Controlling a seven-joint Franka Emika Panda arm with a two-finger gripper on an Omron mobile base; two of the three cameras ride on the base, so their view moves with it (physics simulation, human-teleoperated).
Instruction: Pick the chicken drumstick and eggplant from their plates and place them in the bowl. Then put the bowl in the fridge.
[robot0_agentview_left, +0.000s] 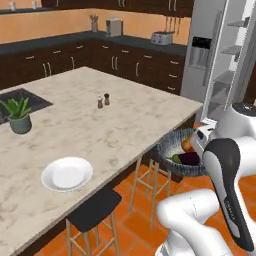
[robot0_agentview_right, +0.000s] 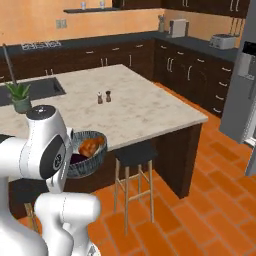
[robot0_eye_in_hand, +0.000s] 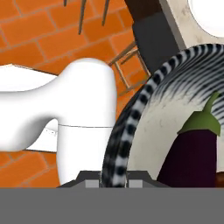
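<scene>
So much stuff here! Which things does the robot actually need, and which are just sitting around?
Needed: bowl, eggplant, chicken drumstick, fridge, gripper.
Sitting around: white plate, potted plant, shakers, stools, toaster.

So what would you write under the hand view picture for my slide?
Gripper shut on the striped bowl's rim, eggplant inside, carried over the orange floor.

Open floor (robot0_agentview_right: 200, 200) toward fridge (robot0_agentview_left: 220, 55); stools (robot0_agentview_left: 150, 175) aside.
</scene>
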